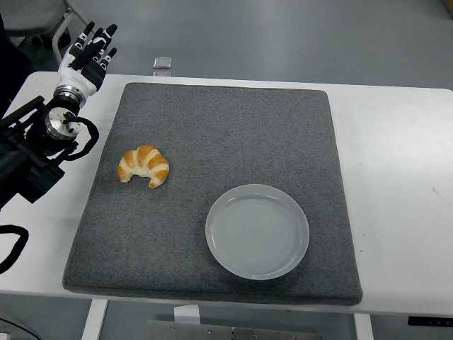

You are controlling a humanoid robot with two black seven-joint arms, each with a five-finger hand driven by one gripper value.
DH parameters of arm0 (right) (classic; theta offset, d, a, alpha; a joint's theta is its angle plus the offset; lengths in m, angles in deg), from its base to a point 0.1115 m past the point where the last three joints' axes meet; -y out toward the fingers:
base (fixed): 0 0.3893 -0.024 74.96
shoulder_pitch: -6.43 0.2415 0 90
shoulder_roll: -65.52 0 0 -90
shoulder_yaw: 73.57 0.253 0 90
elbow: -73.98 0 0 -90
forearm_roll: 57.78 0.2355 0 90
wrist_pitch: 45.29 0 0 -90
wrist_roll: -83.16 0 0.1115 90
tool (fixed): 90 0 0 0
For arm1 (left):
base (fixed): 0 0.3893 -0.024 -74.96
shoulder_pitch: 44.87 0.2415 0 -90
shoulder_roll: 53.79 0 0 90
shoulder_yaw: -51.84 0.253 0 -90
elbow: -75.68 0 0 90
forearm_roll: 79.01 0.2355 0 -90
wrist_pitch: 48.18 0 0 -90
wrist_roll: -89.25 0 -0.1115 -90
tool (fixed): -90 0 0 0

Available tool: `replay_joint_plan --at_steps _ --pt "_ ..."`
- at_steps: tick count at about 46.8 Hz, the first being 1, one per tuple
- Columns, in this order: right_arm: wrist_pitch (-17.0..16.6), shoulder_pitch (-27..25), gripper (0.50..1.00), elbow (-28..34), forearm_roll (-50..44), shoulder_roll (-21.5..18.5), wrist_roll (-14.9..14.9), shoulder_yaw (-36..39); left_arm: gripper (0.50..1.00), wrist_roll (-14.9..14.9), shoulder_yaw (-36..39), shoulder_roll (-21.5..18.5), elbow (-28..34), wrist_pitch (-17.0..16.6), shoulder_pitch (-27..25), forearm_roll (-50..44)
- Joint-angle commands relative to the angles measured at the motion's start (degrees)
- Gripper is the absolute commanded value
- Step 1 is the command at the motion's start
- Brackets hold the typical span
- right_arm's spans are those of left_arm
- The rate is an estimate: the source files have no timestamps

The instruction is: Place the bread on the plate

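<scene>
croissant (144, 166) on mat (233, 127) | plate (257, 231) apart | left robot hand (88, 55) extended, empty

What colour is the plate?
Pale grey-white, plain; the plate shows clearly in the head view.

left robot hand (88, 53) raised, fingers extended

Left arm (28, 152) cut off by left edge; small object (162, 63) beyond table indistinct.
</scene>
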State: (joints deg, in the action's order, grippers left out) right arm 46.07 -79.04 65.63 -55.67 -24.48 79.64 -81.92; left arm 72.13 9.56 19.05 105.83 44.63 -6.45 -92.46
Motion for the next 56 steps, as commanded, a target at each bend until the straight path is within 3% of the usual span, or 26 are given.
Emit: replay_joint_plan --at_steps 1,30,47,56 --pt "0.0 0.0 0.932 0.0 0.0 0.0 0.0 0.0 1.0 -0.1 0.1 -0.1 0.3 0.0 0.0 0.2" --pt "0.0 0.0 0.93 0.0 0.0 0.0 0.0 0.0 1.0 -1.0 0.5 -0.2 0.8 -0.3 0.0 1.2" --pt "0.0 0.0 0.93 0.0 0.0 0.0 0.0 0.0 1.0 -1.1 0.5 -0.8 1.5 -0.5 0.0 12.1" --pt "0.0 0.0 0.932 0.0 0.0 0.0 0.0 0.0 1.0 -0.8 3.7 -4.5 6.9 -0.9 -0.4 14.1"
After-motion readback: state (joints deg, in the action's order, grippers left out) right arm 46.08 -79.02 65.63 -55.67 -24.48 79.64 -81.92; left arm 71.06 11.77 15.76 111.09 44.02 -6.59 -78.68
